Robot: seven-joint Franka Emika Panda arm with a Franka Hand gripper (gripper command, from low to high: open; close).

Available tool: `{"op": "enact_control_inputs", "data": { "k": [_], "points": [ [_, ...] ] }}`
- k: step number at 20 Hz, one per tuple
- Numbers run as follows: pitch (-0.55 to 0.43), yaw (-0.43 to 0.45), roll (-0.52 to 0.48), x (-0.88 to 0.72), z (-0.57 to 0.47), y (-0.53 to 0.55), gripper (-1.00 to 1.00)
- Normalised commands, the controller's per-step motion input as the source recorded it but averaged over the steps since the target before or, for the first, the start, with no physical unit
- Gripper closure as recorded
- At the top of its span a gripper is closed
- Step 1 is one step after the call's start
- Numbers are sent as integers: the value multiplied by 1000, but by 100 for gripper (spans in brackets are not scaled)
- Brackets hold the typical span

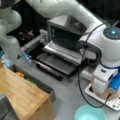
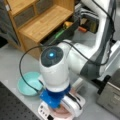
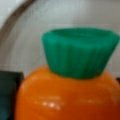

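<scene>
The wrist view is filled by a toy carrot (image 3: 67, 95), orange with a ribbed green top (image 3: 80, 52), very close to the camera. Dark fingers (image 3: 7, 95) press against its left side and just show at its right, so the gripper (image 3: 62, 100) looks shut on the carrot. A grey curved surface lies behind it. In both front views the gripper (image 1: 102, 96) (image 2: 63, 106) hangs low over a pink dish (image 1: 93, 86) (image 2: 62, 113) that sits on a white base (image 1: 113, 106) (image 2: 43, 110). The arm hides the carrot there.
A teal bowl (image 1: 90, 113) (image 2: 28, 83) sits beside the white base. A toaster oven (image 1: 65, 32) stands with its door (image 1: 60, 53) folded down. A wooden shelf unit (image 1: 22, 92) (image 2: 42, 22) borders a dark bin (image 1: 42, 86) (image 2: 62, 32) with small items.
</scene>
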Motion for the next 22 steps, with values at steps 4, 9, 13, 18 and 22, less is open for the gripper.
{"op": "enact_control_inputs", "data": {
  "k": [4, 9, 13, 18, 22],
  "points": [
    [-166, 40, -222, -150, -190, 14, -100],
    [-168, 44, -224, -153, -162, -15, -100],
    [-145, 48, -230, -156, -88, -36, -100],
    [-131, 57, -228, -179, -45, -47, -100],
    [-98, 65, -222, -236, 6, -50, -100]
  ]
}}
